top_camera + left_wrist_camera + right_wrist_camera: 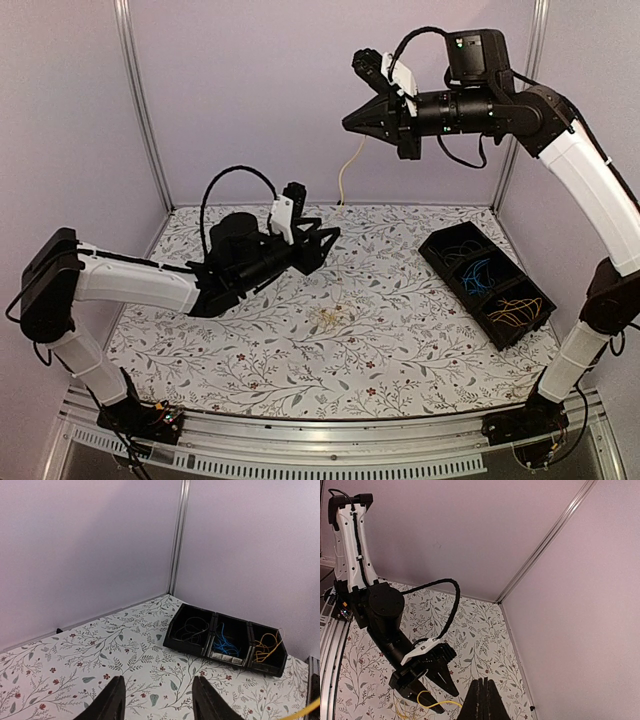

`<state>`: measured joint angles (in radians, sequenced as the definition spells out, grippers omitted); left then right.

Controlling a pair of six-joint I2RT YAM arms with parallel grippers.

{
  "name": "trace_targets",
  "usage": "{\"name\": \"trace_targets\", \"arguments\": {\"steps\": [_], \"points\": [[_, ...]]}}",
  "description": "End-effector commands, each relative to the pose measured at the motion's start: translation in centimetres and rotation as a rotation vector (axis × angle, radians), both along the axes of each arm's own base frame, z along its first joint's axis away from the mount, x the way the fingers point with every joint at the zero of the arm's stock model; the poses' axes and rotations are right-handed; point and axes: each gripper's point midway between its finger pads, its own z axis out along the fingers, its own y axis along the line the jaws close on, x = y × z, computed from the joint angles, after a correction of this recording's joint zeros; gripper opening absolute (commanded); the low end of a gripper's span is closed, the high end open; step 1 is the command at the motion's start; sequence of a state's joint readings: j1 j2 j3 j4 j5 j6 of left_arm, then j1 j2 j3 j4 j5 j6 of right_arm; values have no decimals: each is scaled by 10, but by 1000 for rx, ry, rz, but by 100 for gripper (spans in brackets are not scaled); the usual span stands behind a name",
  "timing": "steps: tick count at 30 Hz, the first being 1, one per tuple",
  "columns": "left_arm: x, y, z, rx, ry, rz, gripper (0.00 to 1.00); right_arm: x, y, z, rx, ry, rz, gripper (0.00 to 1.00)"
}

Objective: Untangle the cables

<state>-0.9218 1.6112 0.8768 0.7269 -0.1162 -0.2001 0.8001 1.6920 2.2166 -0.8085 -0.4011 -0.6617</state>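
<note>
My right gripper (350, 120) is raised high above the back of the table and is shut on a thin yellow cable (347, 170) that hangs down from it. In the right wrist view its closed fingertips (484, 692) pinch that cable (437, 702), which loops to the left past the left gripper (427, 690). My left gripper (328, 238) hovers over the table's middle, open and empty; its view shows spread fingers (114, 700) and the yellow cable (305, 711) at the bottom right corner. A small faint yellow tangle (330, 318) lies on the table.
A black three-compartment bin (487, 283) stands at the right, holding dark, blue (478, 272) and orange (515, 310) cables; it also shows in the left wrist view (226, 639). Pale walls and metal posts enclose the floral table (250, 350).
</note>
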Motion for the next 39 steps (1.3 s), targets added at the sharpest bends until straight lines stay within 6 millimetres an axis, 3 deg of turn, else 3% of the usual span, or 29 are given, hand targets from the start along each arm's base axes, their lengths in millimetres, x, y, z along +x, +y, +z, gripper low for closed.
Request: {"name": "trace_targets", "arguments": {"steps": [1,4,6,7,10,11,14,17,20,24,29,32,39], "points": [[9,-7,28,-3,-95,37,37,-3,4,1,15,25,16,0],[7,-9,34,-2,-109,21,3,13,-1,-5,9,16,-43,0],[5,-5,37,-11,-101,26,0,35,-11,-16,16,34,-95,0],[5,0,38,-22,-90,40,0,48,-18,-24,25,48,-126,5],[8,17,35,-75,-16,78,0,85,-43,-67,85,159,-205,43],[10,22,31,-92,16,89,0,89,-45,-106,73,243,-215,51],[9,31,15,-128,101,106,0,79,-40,-177,30,361,-161,60],[9,34,0,-144,163,115,0,61,-29,-247,-21,508,-90,63],[9,39,-9,-161,207,136,0,41,-13,-290,-74,596,-26,64],[11,44,-14,-162,231,160,0,19,12,-323,-144,628,36,65],[11,48,-14,-159,236,175,0,6,35,-364,-242,649,71,67],[10,51,-11,-153,231,178,0,3,40,-387,-288,646,74,68],[6,62,-6,-158,223,193,0,9,41,-419,-341,650,40,68]]}}
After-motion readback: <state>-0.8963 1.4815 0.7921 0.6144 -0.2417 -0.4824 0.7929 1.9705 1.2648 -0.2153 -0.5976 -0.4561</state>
